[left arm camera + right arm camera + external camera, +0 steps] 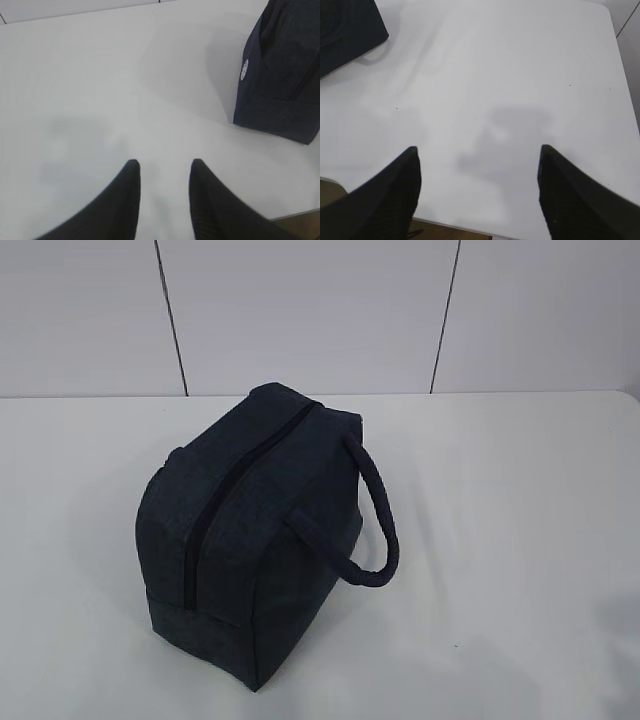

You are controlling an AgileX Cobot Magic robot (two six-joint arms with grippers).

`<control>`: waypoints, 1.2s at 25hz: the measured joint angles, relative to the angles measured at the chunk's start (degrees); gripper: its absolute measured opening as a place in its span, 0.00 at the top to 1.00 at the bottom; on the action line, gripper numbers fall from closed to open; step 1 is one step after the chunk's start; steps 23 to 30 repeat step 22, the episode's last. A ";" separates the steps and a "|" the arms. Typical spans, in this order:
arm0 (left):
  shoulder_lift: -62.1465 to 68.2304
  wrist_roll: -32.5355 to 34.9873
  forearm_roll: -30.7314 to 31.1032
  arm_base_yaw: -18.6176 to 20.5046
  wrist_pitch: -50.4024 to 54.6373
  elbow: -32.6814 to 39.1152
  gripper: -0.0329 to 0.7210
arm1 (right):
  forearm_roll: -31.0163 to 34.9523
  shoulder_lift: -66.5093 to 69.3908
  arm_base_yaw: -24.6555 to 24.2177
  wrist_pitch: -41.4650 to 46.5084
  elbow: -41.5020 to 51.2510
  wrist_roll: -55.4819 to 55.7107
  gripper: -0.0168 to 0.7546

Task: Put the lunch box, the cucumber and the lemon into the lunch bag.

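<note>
The dark navy lunch bag (255, 550) stands on the white table with its zipper (225, 505) closed along the top and a looped handle (378, 515) on its right side. It also shows in the left wrist view (280, 75) at the right and in the right wrist view (345, 30) at the top left. The lunch box, the cucumber and the lemon are out of view. My left gripper (164, 167) is open and empty over bare table, left of the bag. My right gripper (479, 152) is wide open and empty near the table's front edge.
The white table (500, 540) runs to a white tiled wall (320, 310) at the back. The table's front edge shows in the right wrist view (470, 227) and its rounded corner (607, 10) at the top right. Neither arm shows in the exterior view.
</note>
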 joint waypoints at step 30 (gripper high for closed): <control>0.00 0.00 0.00 -0.17 0.00 0.00 0.64 | 0.00 0.00 0.00 -0.20 0.00 0.00 0.26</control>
